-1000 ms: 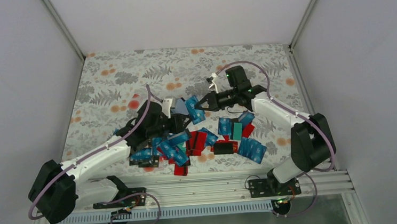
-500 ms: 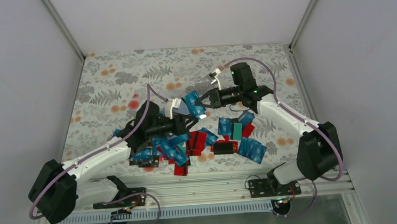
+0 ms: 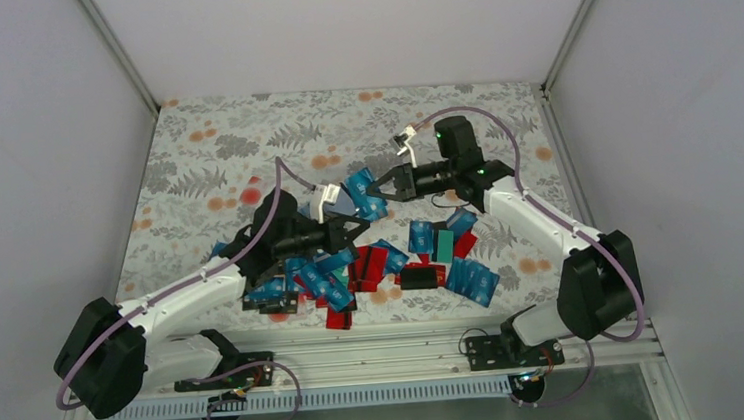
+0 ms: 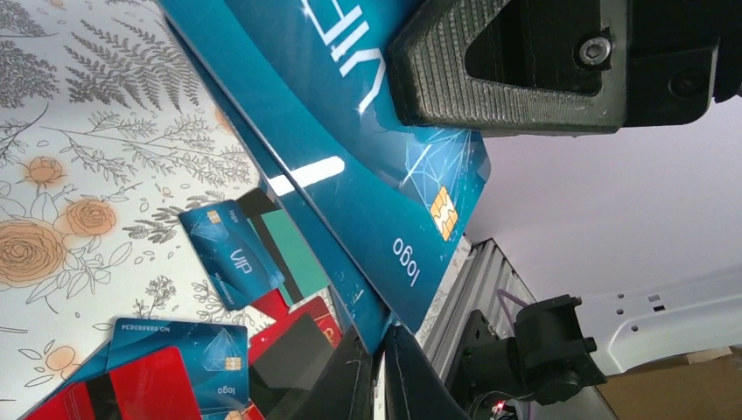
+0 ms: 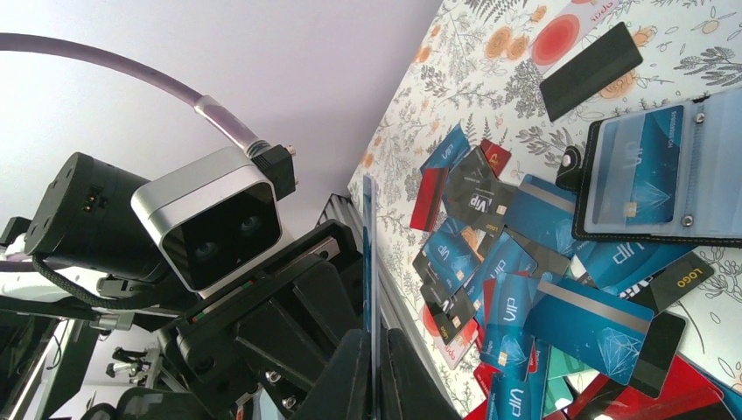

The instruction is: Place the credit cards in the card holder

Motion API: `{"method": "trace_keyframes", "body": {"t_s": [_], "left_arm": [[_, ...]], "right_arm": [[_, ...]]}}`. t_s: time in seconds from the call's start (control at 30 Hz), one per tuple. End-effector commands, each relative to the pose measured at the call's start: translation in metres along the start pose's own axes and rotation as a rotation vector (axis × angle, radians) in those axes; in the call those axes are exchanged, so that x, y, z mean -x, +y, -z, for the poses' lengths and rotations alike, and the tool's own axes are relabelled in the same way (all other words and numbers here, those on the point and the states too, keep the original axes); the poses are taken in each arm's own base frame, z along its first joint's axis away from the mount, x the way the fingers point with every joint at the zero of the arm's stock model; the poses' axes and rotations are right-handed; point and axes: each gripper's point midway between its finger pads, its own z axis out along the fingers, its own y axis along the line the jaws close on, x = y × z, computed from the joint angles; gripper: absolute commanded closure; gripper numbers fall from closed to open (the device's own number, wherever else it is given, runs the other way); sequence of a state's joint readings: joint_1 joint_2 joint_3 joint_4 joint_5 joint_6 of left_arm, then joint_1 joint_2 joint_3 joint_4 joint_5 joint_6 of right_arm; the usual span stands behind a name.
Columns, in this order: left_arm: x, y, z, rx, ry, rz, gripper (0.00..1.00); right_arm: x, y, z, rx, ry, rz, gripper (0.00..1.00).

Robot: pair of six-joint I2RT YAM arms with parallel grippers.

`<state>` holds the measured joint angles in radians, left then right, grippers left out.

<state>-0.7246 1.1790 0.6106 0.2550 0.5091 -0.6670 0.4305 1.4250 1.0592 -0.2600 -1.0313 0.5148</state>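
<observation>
Open a moment ago, the left tool [image 3: 357, 229] is now shut at the corner of one of the two blue credit cards [image 4: 367, 166] that the closed right tool [image 3: 379, 191] holds aloft, well apart from the card holder [image 5: 647, 238] on the bench [image 3: 242, 140]: seemingly a handover.

credit cards [image 5: 588, 325] lie beside the card holder [image 5: 722, 166].

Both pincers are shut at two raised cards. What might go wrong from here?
1. The right pincer holds two blue cards in mid-air and the left pincer is shut at the corner of one of them; if either arm pulls before one lets go, a card could bend or drop.
2. The card holder lies open and unheld on the table, so pushing a card in may slide it.
</observation>
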Motion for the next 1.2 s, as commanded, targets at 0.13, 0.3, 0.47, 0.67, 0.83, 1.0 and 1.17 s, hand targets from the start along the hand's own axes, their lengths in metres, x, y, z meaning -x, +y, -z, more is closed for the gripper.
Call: {"method": "trace_keyframes", "body": {"t_s": [0.13, 0.3, 0.47, 0.67, 0.83, 1.0, 1.17], "left_arm": [[0.0, -0.003, 0.004, -0.016, -0.011, 0.012, 0.98], [-0.015, 0.011, 0.006, 0.029, 0.016, 0.057, 0.98], [-0.035, 0.023, 0.008, 0.046, 0.051, 0.097, 0.98], [-0.054, 0.041, 0.008, 0.1, 0.099, 0.135, 0.98], [-0.076, 0.068, 0.002, 0.184, 0.154, 0.204, 0.97], [-0.098, 0.1, 0.005, 0.321, 0.2, 0.257, 0.75], [-0.102, 0.115, 0.014, 0.422, 0.203, 0.254, 0.47]], "right_arm": [[0.007, 0.0, 0.008, -0.056, -0.033, 0.024, 0.91], [0.014, -0.009, 0.015, -0.093, -0.057, 0.023, 0.84], [0.018, -0.022, 0.013, -0.112, -0.065, -0.001, 0.84], [0.015, -0.037, 0.007, -0.124, -0.053, -0.032, 0.9], [0.008, -0.047, 0.005, -0.138, -0.044, -0.053, 0.96], [0.003, -0.053, 0.005, -0.148, -0.046, -0.071, 0.96], [0.005, -0.045, 0.005, -0.11, -0.065, -0.062, 0.96]]}}
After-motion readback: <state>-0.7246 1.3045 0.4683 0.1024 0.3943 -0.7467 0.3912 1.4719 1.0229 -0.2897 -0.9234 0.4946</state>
